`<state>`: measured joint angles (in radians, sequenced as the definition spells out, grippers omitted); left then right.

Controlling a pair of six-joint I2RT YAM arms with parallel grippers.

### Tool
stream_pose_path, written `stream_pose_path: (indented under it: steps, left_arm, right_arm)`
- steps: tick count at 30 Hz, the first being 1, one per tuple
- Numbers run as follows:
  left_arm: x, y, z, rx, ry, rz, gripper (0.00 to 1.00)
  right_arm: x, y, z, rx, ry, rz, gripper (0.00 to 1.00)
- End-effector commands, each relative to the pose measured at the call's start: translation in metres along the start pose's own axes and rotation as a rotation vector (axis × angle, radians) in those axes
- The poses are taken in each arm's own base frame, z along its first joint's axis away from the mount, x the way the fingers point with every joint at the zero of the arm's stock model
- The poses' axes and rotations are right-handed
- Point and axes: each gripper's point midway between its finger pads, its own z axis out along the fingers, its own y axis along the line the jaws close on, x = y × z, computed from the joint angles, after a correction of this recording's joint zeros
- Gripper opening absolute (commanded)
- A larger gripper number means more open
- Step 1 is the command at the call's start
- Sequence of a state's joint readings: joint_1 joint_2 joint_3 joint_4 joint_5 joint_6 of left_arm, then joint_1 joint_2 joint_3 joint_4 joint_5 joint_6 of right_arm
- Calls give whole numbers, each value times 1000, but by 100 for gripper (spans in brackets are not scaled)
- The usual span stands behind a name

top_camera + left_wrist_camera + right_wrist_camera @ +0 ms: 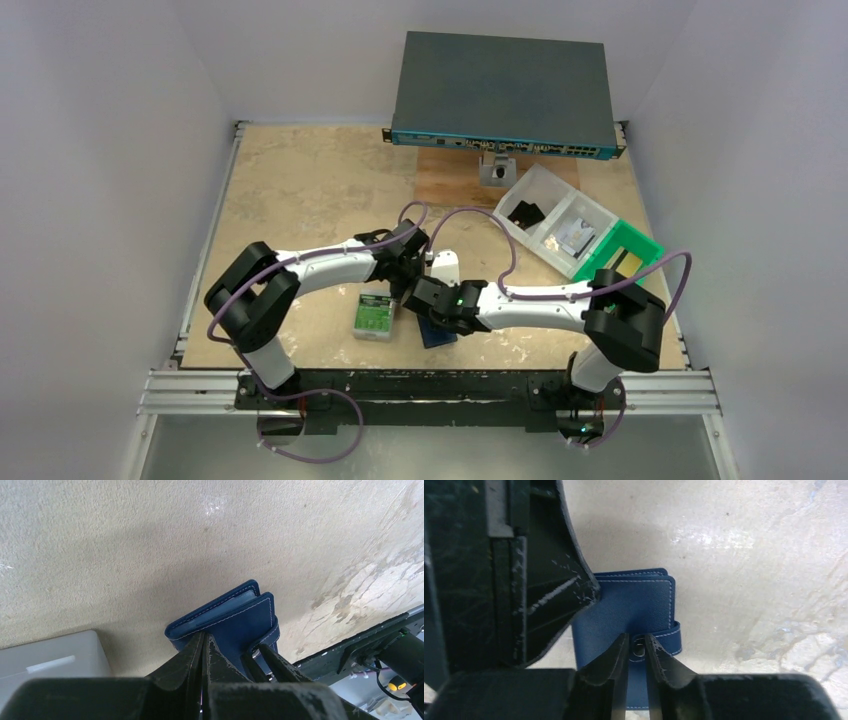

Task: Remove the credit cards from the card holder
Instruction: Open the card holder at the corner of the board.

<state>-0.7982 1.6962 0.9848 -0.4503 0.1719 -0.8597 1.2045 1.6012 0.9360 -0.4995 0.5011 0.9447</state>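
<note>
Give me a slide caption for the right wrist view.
Right gripper slightly open at the snap tab of the closed navy-blue stitched wallet lying on the pale table.

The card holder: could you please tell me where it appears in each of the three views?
Top external: card holder at lower centre, right of the grey case.
Left wrist: card holder just below centre.
Right wrist: card holder at centre.
Shared landmark: its snap tab, on its right edge in both wrist views; not discernible from above.

Lab bench (300, 180), white enclosure walls (100, 150), rack switch (505, 90).
</note>
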Motion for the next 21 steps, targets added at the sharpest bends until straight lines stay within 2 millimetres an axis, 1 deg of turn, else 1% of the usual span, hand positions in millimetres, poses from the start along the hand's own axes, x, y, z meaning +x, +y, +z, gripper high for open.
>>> stream_pose_path:
  steps: [1, 2, 6, 10, 14, 16, 21]
  left_arm:
    - [-4, 18, 11, -80, -14, 23, 0]
    - [-3, 18, 11, -82, -12, 24, 0]
    - [-4, 19, 11, -84, -12, 25, 0]
    - [-3, 18, 11, -82, -10, 29, 0]
    - [-3, 18, 12, -82, -10, 30, 0]
    - [-3, 18, 13, -82, -8, 30, 0]
    - [-4, 17, 13, -77, -6, 32, 0]
  right_arm:
    - [1, -1, -10, 25, 8, -77, 33]
    - [1, 1, -10, 24, 3, -80, 40]
    - [-1, 0, -10, 64, -3, -101, 46]
    - [2, 6, -9, 67, -7, -128, 47]
    - [1, 17, -15, 49, -31, -141, 50]
    - [2, 20, -13, 45, -29, -146, 50]
    - [9, 23, -9, 32, -15, -158, 46]
